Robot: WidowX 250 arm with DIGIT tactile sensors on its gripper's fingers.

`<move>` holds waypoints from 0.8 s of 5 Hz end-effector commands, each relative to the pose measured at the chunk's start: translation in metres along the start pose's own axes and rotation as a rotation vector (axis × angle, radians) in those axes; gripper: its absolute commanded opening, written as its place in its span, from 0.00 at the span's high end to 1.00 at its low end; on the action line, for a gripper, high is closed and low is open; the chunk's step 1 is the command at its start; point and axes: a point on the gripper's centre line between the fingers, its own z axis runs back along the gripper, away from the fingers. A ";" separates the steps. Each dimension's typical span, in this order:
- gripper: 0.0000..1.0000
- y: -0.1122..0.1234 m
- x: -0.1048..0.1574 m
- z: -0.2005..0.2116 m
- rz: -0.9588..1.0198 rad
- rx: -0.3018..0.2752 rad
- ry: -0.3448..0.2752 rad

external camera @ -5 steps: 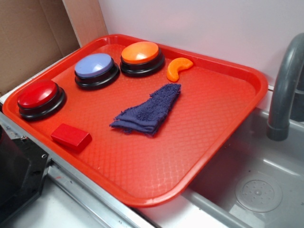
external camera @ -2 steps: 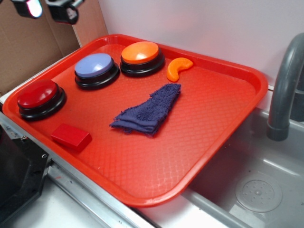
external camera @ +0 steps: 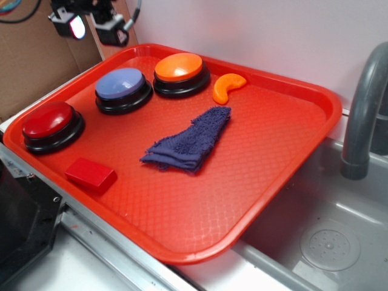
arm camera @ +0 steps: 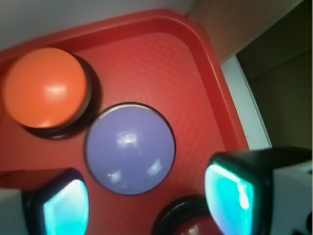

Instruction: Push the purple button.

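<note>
The tool [external camera: 94, 27] hangs released — fingers spread wide, gripping nothing — above the far left corner of the red tray [external camera: 291, 157]. The purple button [external camera: 121, 85] sits on the tray between the orange button [external camera: 179, 68] and the red button [external camera: 50, 121]. In the wrist view the purple button [arm camera: 130, 148] lies between the two glowing pads [arm camera: 66, 210] — well below them.

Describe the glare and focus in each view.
Exterior view: sharp, evenly lit, with soft sheen on the purple button and orange button. Wrist view: white highlights on both domes, and the tool fingertips are blurred, their pads glowing cyan.
</note>
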 end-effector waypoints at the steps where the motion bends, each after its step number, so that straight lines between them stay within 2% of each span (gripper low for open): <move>1: 0.00 0.006 -0.003 -0.034 -0.025 0.010 0.013; 2: 0.00 0.004 0.005 -0.041 -0.033 0.015 0.006; 4: 0.00 -0.006 0.005 -0.049 -0.050 0.017 0.032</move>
